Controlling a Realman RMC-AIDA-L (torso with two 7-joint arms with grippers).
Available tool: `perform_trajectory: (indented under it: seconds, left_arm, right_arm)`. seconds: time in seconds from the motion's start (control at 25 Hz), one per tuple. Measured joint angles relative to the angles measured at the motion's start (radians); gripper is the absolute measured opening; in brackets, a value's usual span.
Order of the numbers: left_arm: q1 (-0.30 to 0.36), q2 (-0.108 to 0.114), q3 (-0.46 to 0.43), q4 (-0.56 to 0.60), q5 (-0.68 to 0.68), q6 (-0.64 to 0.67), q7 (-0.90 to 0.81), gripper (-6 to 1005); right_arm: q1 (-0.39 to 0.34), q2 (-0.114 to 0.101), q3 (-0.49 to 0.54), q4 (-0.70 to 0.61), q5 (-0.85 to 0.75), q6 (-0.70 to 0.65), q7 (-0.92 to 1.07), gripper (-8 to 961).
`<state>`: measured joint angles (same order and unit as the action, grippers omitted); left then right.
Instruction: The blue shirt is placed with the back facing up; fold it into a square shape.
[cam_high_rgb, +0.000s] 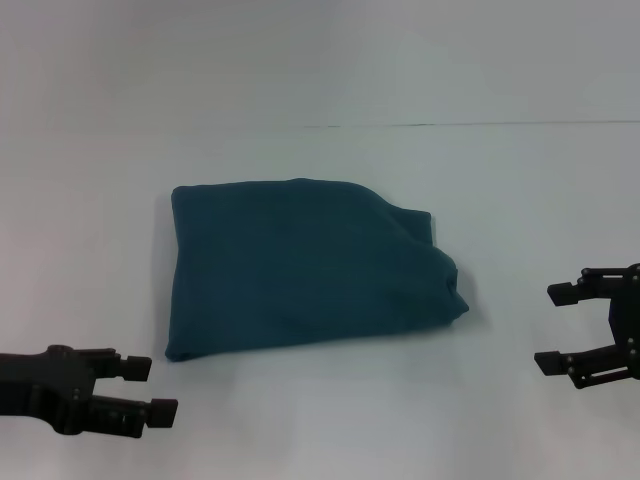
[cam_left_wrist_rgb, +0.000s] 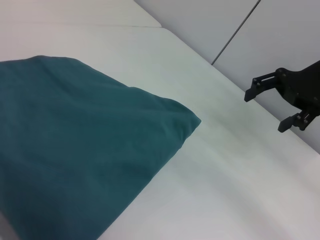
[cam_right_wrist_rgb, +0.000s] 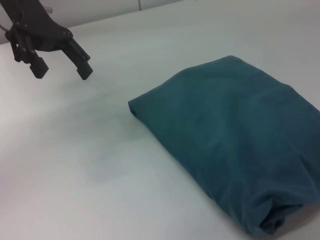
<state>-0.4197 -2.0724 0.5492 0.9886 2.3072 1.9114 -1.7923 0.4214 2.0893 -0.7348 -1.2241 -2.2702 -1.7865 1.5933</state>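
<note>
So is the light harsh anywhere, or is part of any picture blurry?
Head view: soft, even light, only a faint shadow under the blue shirt. Left wrist view: the nearest cloth blurs, while the right gripper stays crisp. Right wrist view: a dim grey smudge shows on the table below the left gripper.

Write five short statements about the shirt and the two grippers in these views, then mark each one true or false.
1. The blue shirt lies folded into a compact, roughly square bundle on the white table. True.
2. The left gripper is clamped on the shirt's edge. False: it is open and apart from the shirt, off its near left corner.
3. The right gripper is open and holds nothing. True.
4. The shirt carries a large printed logo. False: the cloth that shows is plain.
5. Both sleeves lie spread flat to the sides. False: no sleeve sticks out; only a bunched fold shows at the shirt's right end.
</note>
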Motion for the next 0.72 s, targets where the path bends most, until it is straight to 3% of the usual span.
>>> perform_trajectory:
  seconds: [0.36, 0.72]
  left_arm:
    - [-0.011, 0.005, -0.005, -0.002, -0.008, 0.009, 0.019, 947]
    - [-0.040, 0.020, -0.005, -0.009, -0.009, 0.113, 0.055, 947]
  right_arm:
    - [0.014, 0.001, 0.000, 0.040, 0.064, -0.025, -0.049, 919]
    - [0.062, -0.002, -0.002, 0.119, 0.068, -0.077, -0.095, 919]
